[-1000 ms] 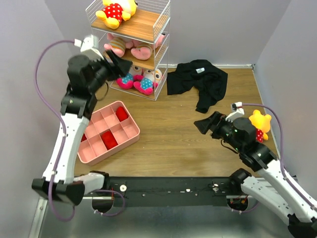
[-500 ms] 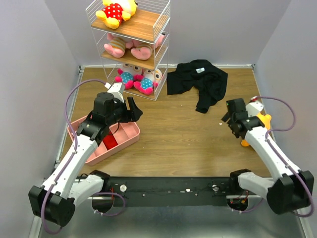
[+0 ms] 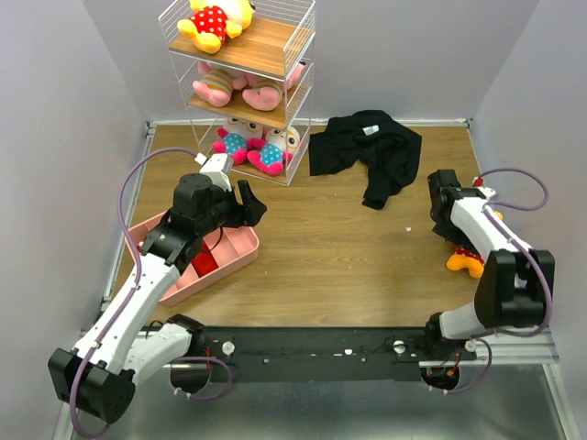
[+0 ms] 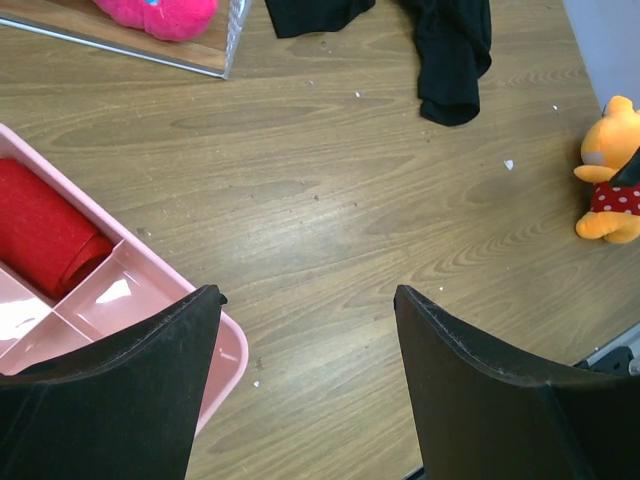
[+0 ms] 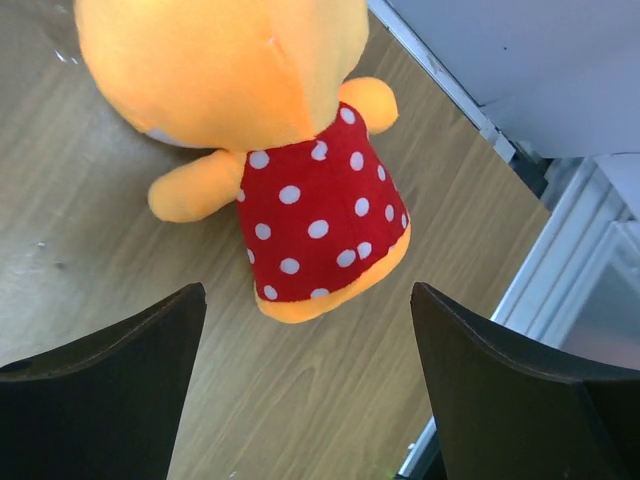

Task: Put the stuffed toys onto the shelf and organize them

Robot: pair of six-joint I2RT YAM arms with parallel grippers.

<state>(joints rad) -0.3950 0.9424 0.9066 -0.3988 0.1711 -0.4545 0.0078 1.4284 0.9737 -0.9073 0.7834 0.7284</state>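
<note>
While left claw [image 4: 308, 300] and right claw [image 5: 306, 296] gape empty, black garment [image 3: 367, 151] lies between shelf [image 3: 275, 41] and yellow toy [image 5: 318, 225].

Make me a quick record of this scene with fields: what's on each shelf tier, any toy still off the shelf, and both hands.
Shelf top: one yellow toy
Middle: pink toys
Bottom: glasses toys
Off shelf: loose polka-dot toy, on table, right side
Left hand: open, empty, beside pink tray
Right hand: open, empty, over loose polka-dot toy
</note>
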